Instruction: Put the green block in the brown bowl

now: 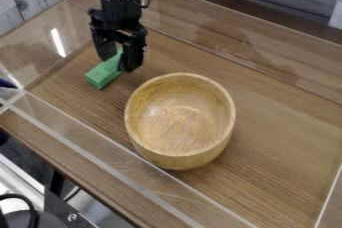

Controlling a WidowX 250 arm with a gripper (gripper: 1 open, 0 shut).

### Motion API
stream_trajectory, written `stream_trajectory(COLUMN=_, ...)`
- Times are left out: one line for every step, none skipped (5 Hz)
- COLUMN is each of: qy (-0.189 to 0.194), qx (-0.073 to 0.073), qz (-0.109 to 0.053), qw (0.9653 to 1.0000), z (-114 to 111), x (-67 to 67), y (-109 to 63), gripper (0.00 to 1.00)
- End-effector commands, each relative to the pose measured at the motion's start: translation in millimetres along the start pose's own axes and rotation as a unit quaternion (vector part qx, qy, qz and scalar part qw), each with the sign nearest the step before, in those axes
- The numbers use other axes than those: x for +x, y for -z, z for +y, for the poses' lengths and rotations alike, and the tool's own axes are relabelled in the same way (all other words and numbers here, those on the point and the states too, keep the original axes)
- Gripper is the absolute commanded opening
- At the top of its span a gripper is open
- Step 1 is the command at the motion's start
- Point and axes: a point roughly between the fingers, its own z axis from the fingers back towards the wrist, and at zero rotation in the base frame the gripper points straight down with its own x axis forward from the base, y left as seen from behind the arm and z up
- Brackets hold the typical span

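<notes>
Nearest the camera sits the brown bowl (181, 119), upright on the wooden table (267, 62), and nothing lies in it; the grain of its floor shows bare. It stands close to the pick-up spot, which should make the carry short once the block is lifted.

Just beyond its left rim, and apart from it, the green block (104, 73) lies flat on the table, one end reaching toward the camera.

Above the block's far end hangs the gripper (116, 55), pointing straight down with its dark fingers spread wide and that end showing between them. That wide stance suits a descent over the bar so one finger lands on each long side. From this angle the fingertips overlap the block's far end, so it is hard to say whether they already straddle it or stand just behind it. The grasp looks not yet made; the block rests on the table.
</notes>
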Motion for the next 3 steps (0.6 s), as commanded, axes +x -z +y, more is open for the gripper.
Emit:
stream_trajectory(qy=-0.005, qx=0.016, qz=-0.031, qw=0.9994, z=12.2, x=10.0, y=-16.3, gripper=1.00)
stream_trajectory(qy=-0.005, qx=0.016, qz=-0.033, qw=0.9993, z=14.2, x=10.1, y=-16.8, gripper=1.00)
stream_trajectory(qy=-0.004, qx=0.015, qz=-0.034, qw=0.9993, z=13.8, x=9.4, y=-19.4, gripper=1.00)
